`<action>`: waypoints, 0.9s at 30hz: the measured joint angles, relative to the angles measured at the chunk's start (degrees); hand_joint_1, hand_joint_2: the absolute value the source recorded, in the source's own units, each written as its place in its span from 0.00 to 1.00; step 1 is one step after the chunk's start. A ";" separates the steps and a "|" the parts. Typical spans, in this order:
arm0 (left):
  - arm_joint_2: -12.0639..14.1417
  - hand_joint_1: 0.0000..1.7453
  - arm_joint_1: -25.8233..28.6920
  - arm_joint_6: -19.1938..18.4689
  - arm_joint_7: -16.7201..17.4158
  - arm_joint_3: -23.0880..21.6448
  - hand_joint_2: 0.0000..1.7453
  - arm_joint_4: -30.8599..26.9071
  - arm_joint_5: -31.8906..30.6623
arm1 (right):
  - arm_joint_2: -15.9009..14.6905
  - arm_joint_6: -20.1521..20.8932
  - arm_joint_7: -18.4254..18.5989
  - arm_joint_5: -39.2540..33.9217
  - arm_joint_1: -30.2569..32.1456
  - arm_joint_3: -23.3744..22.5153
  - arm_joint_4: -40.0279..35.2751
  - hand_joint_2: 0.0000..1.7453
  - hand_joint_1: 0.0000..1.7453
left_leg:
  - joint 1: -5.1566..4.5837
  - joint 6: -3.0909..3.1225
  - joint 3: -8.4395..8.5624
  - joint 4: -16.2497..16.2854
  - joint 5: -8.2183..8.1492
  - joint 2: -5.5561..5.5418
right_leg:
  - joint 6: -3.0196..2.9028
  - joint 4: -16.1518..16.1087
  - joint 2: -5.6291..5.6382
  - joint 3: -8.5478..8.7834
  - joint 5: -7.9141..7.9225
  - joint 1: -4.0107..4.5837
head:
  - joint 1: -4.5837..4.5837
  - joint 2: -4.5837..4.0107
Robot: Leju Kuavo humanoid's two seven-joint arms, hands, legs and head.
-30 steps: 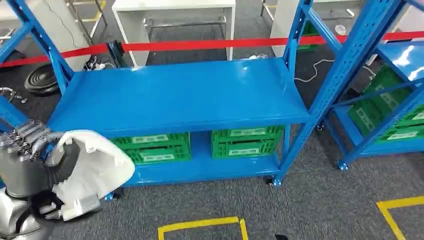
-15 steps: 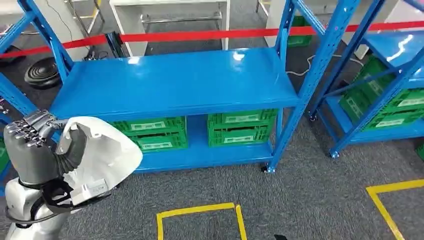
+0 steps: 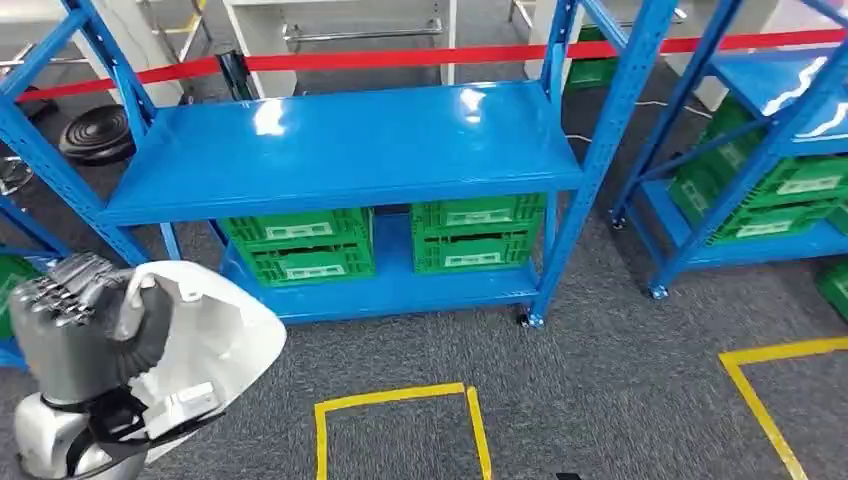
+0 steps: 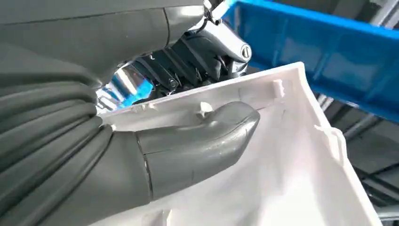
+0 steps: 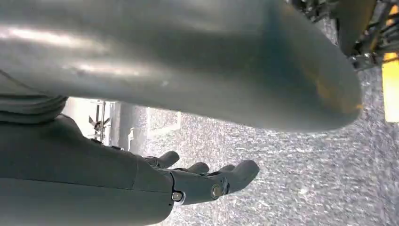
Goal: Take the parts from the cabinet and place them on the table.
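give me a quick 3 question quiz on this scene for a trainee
1. True or false: the left hand holds the white part.
2. What sits under the blue shelf? A) green crates B) red buckets C) cardboard boxes
3. Fill in: the right hand hangs with its fingers apart over grey ____.

Key: 1 true. 2 A, the green crates. 3 carpet.
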 joint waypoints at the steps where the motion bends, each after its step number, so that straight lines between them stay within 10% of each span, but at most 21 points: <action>1: -0.16 1.00 0.29 -0.44 -0.02 0.02 1.00 -0.20 0.33 | 0.00 0.00 -0.02 -0.42 0.29 -0.02 0.00 0.00 0.00 | 0.49 0.69 -0.63 -0.55 1.04 0.12 | 0.50 -0.12 0.14 -0.36 0.53 0.30 | -0.11 0.00; 5: -0.96 1.00 0.58 -1.81 -1.05 0.11 1.00 -0.40 0.44 | 0.11 -0.20 -0.59 -2.54 0.47 -0.53 0.00 0.00 0.00 | 0.55 1.85 -3.78 -0.43 4.05 0.19 | 1.15 11.59 0.33 -3.60 -12.21 0.02 | 0.17 0.00; 6: -1.31 1.00 0.42 -1.88 -1.58 0.11 1.00 -0.16 0.44 | 0.15 -0.31 -0.59 -3.17 0.47 -0.90 0.00 0.00 0.00 | 0.47 1.88 -4.84 -0.21 4.80 0.23 | 1.25 15.32 0.32 -4.14 -13.30 0.06 | 0.26 0.00; 8: -1.82 1.00 -0.53 -1.94 -2.12 0.00 1.00 0.44 0.61 | 0.15 -0.35 -0.59 -4.59 0.45 -1.86 0.00 0.00 0.00 | 0.46 1.70 -6.97 0.44 5.96 0.23 | 1.26 16.96 0.32 -2.77 -10.73 0.05 | 0.30 0.00; 10: -2.08 1.00 -1.75 -1.92 -2.12 -0.02 1.00 0.92 1.71 | 0.15 0.68 -0.59 -5.58 0.39 -2.69 0.00 0.00 0.00 | 0.49 1.30 -8.94 1.23 6.76 0.23 | 1.09 9.92 0.26 3.12 -7.22 0.03 | 0.33 0.00; 12: -2.03 1.00 -2.48 -1.92 -2.32 0.00 1.00 1.02 3.70 | 0.15 3.06 -0.41 -6.06 0.04 -3.43 0.00 0.00 0.00 | 0.23 0.66 -10.27 2.15 7.29 0.23 | 0.50 0.18 0.23 9.88 -10.73 0.39 | 0.39 0.00; 17: -1.38 1.00 -2.17 -0.33 -2.30 0.55 1.00 1.05 4.09 | 0.33 5.83 -0.19 -5.18 0.00 -3.96 0.00 0.00 0.00 | 0.50 -1.19 -10.70 2.41 7.79 -0.21 | -1.72 -0.15 -0.78 8.36 -9.08 0.14 | 0.41 0.00; 20: -0.61 1.00 -1.89 0.37 -2.73 0.96 1.00 1.02 4.77 | 0.31 5.83 -0.17 -4.77 0.01 -3.96 0.00 0.00 0.00 | 0.84 -2.38 -14.04 12.32 -0.90 -0.17 | -2.31 -0.15 -1.81 6.98 -7.99 0.11 | -0.09 0.00; 23: -0.20 1.00 -1.69 0.79 -3.15 1.14 1.00 1.26 5.51 | 0.31 5.83 -0.17 -4.63 0.08 -3.96 0.00 0.00 0.00 | 0.99 -2.78 -15.34 18.44 -2.54 -0.15 | -2.26 -0.07 -2.69 6.12 -7.41 0.11 | -0.09 0.00; 25: 0.02 1.00 -1.68 1.47 -3.72 1.51 1.00 1.55 6.30 | 0.31 5.81 -0.17 -4.15 0.08 -3.96 0.00 0.00 0.00 | 1.19 -2.81 -12.08 15.15 0.24 0.08 | -2.09 0.01 -3.73 5.56 -7.06 0.10 | -0.13 0.00; 27: 0.06 1.00 -1.70 2.16 -4.22 1.73 1.00 1.64 6.97 | 0.31 5.81 -0.17 -3.43 0.08 -3.91 0.00 0.00 0.00 | 1.18 -2.54 -5.30 5.23 3.30 1.77 | -1.86 0.04 -4.71 5.63 -6.93 0.09 | -0.13 0.00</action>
